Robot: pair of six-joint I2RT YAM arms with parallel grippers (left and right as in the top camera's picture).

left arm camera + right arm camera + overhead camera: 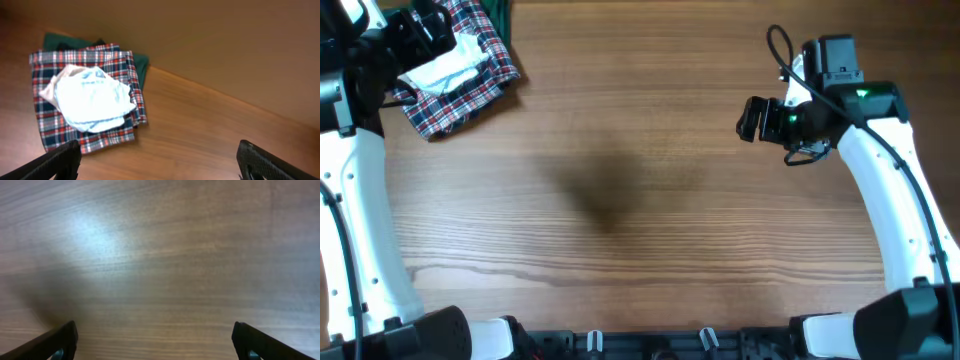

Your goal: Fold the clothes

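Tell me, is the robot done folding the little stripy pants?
Nearly, it looks like. Done: the pants lie in a small, slightly rumpled bundle on top of the plaid cloth. In hand: nothing. The left hand is open above that pile, and the right hand is open over the bare table. Left: maybe just neatening the bundle.
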